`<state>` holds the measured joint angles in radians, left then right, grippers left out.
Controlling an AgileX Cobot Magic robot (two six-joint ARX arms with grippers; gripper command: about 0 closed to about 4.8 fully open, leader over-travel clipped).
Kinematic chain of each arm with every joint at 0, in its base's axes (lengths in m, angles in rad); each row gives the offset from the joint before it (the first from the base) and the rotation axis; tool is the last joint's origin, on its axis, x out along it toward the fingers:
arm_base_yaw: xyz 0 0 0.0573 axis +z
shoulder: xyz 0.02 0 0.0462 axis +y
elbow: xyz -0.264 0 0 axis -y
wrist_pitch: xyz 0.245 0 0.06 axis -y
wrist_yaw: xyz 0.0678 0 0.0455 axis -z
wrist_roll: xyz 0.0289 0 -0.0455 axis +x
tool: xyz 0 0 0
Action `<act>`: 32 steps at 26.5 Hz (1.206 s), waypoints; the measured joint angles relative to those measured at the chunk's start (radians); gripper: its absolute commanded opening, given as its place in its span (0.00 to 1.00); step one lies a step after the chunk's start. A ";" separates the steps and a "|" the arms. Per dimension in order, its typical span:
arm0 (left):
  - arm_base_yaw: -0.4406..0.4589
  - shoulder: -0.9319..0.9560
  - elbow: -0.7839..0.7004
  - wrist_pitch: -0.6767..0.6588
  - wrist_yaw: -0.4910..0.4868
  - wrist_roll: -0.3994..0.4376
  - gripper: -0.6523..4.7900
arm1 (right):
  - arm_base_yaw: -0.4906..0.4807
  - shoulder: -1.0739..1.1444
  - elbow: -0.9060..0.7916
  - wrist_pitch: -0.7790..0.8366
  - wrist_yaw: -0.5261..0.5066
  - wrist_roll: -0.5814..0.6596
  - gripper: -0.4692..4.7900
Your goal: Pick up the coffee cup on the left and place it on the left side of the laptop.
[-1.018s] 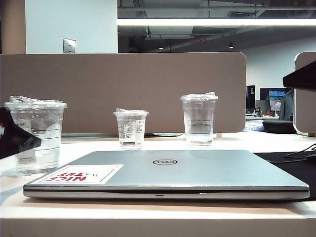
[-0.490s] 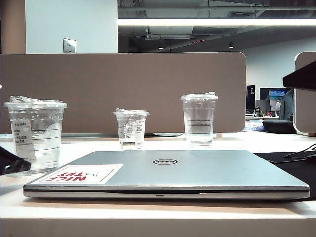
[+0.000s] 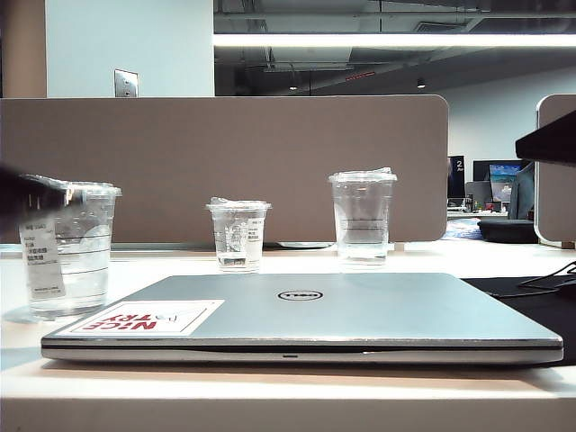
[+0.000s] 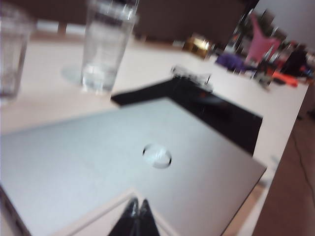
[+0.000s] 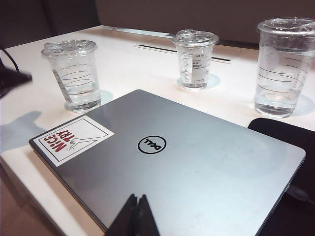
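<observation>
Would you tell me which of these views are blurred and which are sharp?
Left wrist view: motion-blurred throughout, laptop logo smeared. Exterior view: sharp, except a dark smear at the left edge by the coffee cup. Right wrist view: sharp, sticker readable.

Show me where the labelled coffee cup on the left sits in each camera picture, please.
Exterior view: coffee cup at far left, beside the laptop; the left gripper is a dark blur at its rim.
Left wrist view: not in it; the shut left gripper looks across the laptop.
Right wrist view: leftmost cup, beyond the shut right gripper.
Shared landmark: the laptop's round logo.
</observation>
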<state>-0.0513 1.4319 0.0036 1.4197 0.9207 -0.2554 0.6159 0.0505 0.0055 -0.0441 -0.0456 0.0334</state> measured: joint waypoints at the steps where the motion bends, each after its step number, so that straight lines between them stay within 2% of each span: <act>1: 0.001 -0.030 0.001 0.000 0.000 -0.026 0.11 | 0.000 0.000 0.000 0.000 0.000 0.000 0.08; 4: 0.001 -0.168 0.000 0.000 0.011 -0.084 0.11 | 0.000 0.000 0.000 0.000 0.000 0.000 0.08; 10: 0.001 -0.373 0.000 0.001 0.011 -0.100 0.11 | 0.000 0.000 0.000 0.000 0.000 0.000 0.08; 17: 0.001 -0.587 0.000 -0.021 -0.037 -0.167 0.11 | 0.000 0.000 0.000 0.000 0.000 0.000 0.08; 21: 0.001 -0.721 0.000 -0.196 -0.134 -0.153 0.11 | 0.000 0.000 0.000 0.000 0.000 0.000 0.08; 30: 0.001 -1.029 0.002 -0.637 -0.441 0.019 0.11 | 0.000 0.000 0.000 0.000 0.000 0.000 0.08; 32: 0.001 -1.110 0.001 -0.774 -0.531 0.039 0.11 | 0.000 0.000 0.000 0.000 0.000 0.000 0.08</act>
<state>-0.0502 0.3222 0.0048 0.6460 0.3897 -0.2165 0.6163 0.0505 0.0055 -0.0441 -0.0456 0.0334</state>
